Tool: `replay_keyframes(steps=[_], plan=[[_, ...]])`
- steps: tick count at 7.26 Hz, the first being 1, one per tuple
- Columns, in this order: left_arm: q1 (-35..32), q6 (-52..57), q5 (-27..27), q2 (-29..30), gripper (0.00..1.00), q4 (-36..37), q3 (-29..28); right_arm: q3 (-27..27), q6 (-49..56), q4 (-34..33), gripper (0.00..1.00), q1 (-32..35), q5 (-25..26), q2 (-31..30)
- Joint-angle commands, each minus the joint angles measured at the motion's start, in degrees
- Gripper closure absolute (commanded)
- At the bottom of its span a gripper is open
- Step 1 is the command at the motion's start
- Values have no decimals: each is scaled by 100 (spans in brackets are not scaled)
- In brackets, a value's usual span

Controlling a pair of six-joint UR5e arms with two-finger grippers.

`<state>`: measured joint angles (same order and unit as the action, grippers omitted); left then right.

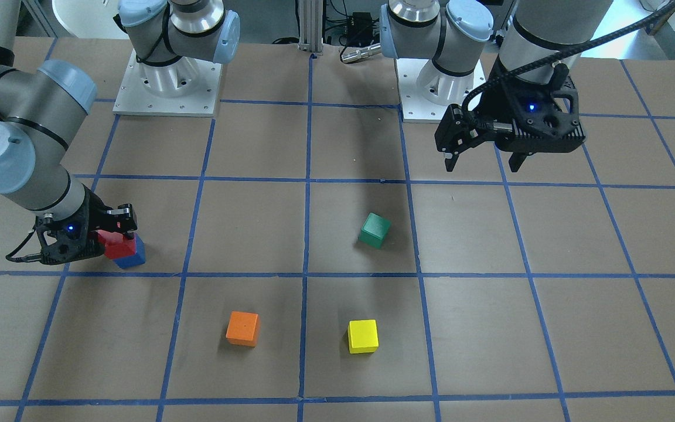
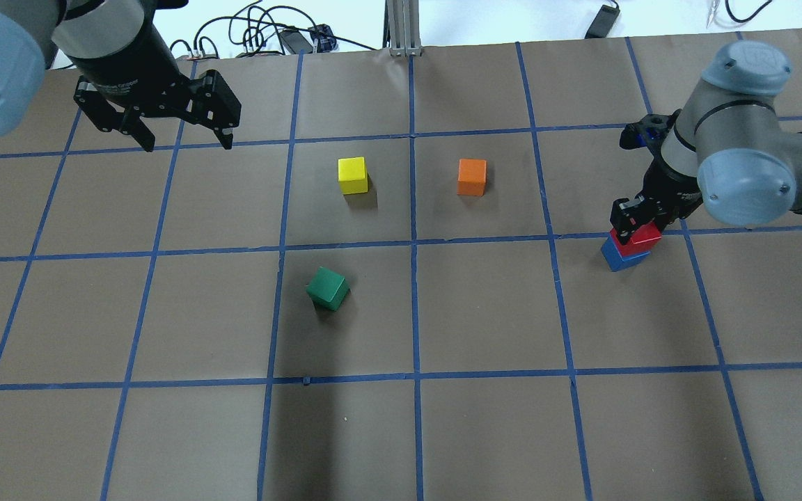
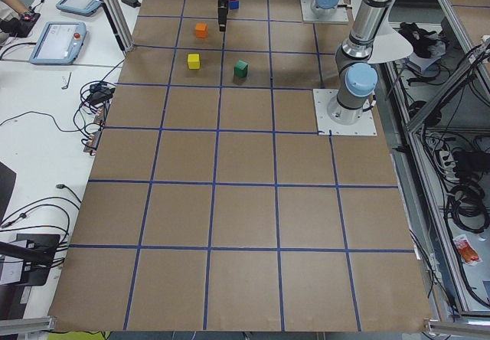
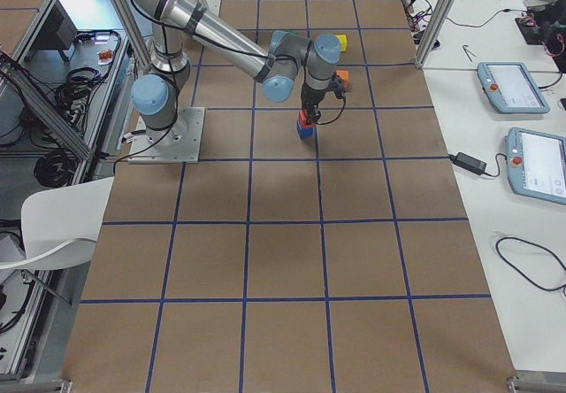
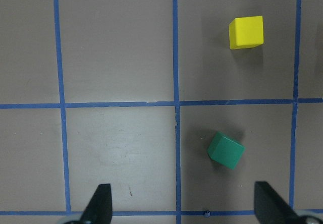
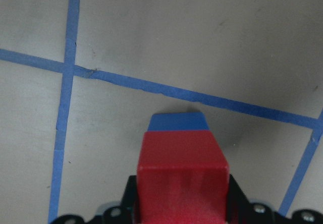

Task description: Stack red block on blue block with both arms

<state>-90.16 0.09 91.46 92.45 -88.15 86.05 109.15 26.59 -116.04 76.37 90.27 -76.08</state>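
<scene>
The red block (image 1: 116,246) is on top of the blue block (image 1: 133,257), which stands on the table beside a blue tape line. My right gripper (image 1: 117,233) is shut on the red block from above. In the overhead view the red block (image 2: 646,236) sits slightly off-centre over the blue block (image 2: 622,257). The right wrist view shows the red block (image 6: 182,171) between the fingers, with the blue block's far edge (image 6: 179,122) showing beyond it. My left gripper (image 2: 185,142) hangs open and empty above the table, far from both blocks.
A green block (image 2: 327,288) lies turned at an angle near the table's middle. A yellow block (image 2: 352,175) and an orange block (image 2: 472,177) stand farther out. The left wrist view shows the green block (image 5: 225,150) and the yellow block (image 5: 246,32).
</scene>
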Motion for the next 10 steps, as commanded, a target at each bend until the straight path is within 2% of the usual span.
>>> replay_keyframes(steps=[1,3,4,7,9,10], plan=[[-2,9,4,1,0,0,0,1,4,11,0,1,-1,6],[-2,0,4,-8,0,0,0,-7,4,55,0,-8,78,-38],[-2,0,-5,1,0,0,0,-155,4,333,0,-8,305,-125],[-2,0,4,1,0,0,0,-788,-188,1765,0,18,325,-1177],[-2,9,-5,1,0,0,0,-1471,-1046,2809,0,350,246,-1400],[-2,0,-5,1,0,0,0,-1875,-1886,3206,0,788,228,-1339]])
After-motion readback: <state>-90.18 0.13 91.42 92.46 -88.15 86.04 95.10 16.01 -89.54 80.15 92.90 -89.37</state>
